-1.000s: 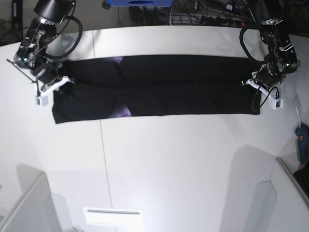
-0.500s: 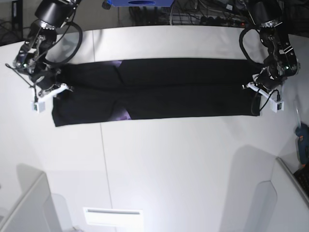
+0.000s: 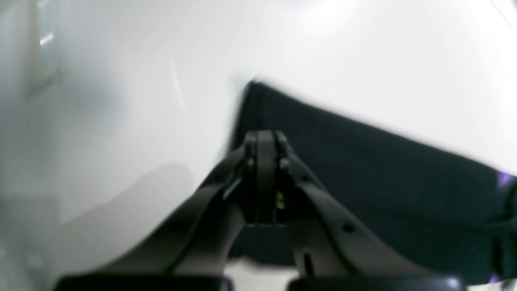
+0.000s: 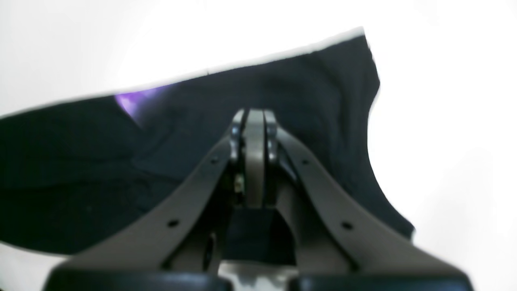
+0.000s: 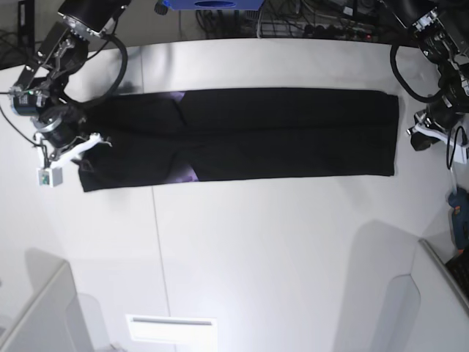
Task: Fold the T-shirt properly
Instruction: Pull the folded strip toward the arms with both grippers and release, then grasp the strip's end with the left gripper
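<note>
A smooth, glossy white surface (image 5: 256,257) fills the base view, with soft grey shadows and reflections towards its near corners. A white rectangular outline (image 5: 172,332) shows at its near edge, left of the middle, and part of a blue object (image 5: 212,3) shows at the far edge.

The large black cloth T-shirt (image 5: 278,150) lies across the far half of the surface, folded into a long, low band that runs from side to side. A lengthwise edge of cloth crosses the band, and its outline is a little uneven at the end on the base view's left. Two small purple patches of the print (image 5: 182,174) show nearer that same end, one at the far edge and one towards the near edge.

The black and metal right jaws (image 4: 253,161) are pressed together, over the end of the T-shirt nearest the purple patches; whether they touch the cloth, I cannot tell. The black left jaws (image 5: 419,138) are also pressed together, just beside the shirt's opposite end in the base view, apart from the cloth there. At the base view's right edge, a dark blue object (image 5: 459,209) is partly visible.
</note>
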Robot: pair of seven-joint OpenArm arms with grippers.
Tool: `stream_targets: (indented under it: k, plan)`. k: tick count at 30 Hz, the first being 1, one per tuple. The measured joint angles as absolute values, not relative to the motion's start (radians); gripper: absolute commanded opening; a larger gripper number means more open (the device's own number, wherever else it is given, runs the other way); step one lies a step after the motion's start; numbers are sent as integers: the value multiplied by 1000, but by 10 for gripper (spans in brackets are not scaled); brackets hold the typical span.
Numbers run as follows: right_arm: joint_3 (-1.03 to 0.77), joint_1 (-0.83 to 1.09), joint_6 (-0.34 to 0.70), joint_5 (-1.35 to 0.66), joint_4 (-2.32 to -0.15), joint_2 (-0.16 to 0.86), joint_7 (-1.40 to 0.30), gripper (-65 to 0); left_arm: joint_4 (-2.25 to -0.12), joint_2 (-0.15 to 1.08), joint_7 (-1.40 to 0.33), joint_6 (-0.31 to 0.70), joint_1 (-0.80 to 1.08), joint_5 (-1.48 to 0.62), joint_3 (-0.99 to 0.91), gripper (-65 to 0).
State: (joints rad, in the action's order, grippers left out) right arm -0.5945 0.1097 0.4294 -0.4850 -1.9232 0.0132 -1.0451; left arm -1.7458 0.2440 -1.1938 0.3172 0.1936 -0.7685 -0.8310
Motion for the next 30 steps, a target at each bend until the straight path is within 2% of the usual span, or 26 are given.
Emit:
stream_targets:
  k: [1, 4, 6, 9, 18, 23, 30]
  plan:
    - [-595, 119, 429, -485, -1943, 14, -1046, -650, -1742, 244, -1199, 318, 208, -759, -832, -620]
    - [-558, 152, 428, -481, -1958, 16, -1044, -650, -1739, 239, -1157, 345, 225, -767, -828, -385]
    - [-535, 162, 428, -482, -1958, 13, -1049, -650, -1739, 239, -1152, 369, 224, -768, -828, -270]
    - [-522, 162, 427, -493, -1958, 13, -1036, -650, -1739, 242, -1151, 402, 229, -765, -829, -176]
    - [-484, 176, 428, -482, -1958, 14, -1041, -650, -1482, 275, -1083, 402, 194, -761, -816, -171]
    - [-484, 178, 428, -482, -1958, 14, -1041, -650, -1466, 292, -1025, 406, 187, -772, -697, -171]
    - [-484, 178, 428, -483, -1957, 14, -1041, -650, -1404, 302, -1011, 406, 159, -770, -693, -173]
